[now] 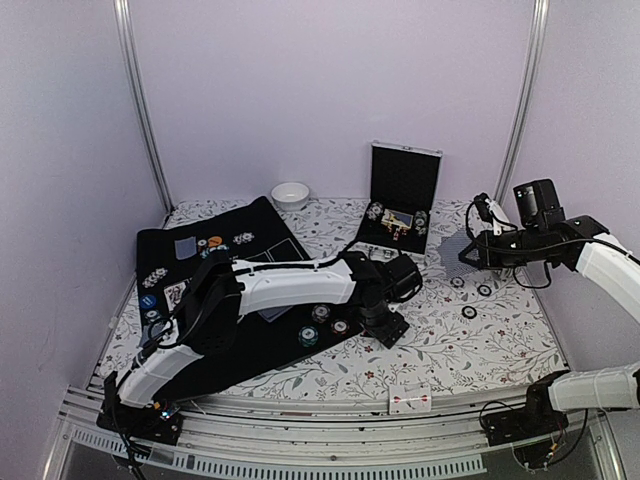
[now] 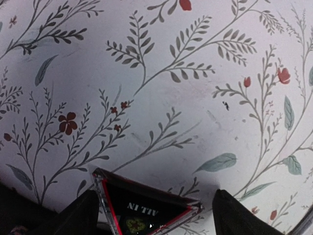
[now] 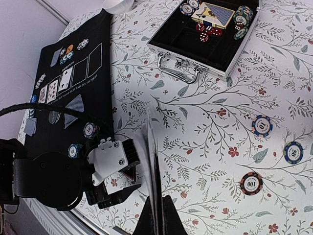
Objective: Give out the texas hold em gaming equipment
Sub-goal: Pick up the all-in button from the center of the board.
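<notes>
Left gripper (image 2: 156,196): fingers spread, nothing pinched. One triangular marker (image 2: 146,211) lies flat on the tabletop (image 2: 161,88) directly between them, its visible edge running finger to finger. Finger contact: cannot tell. The left arm is nearer, so closing or lifting clear is probably its call.

Right gripper (image 3: 154,208): pressed onto playing cards (image 3: 149,161) seen edge-on, number uncountable, well apart from the marker.

Poker chips (image 3: 262,125) loose ahead and right of it: three.

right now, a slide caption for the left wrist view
Open left tool straddles the black-red triangular marker on the floral tablecloth
</notes>
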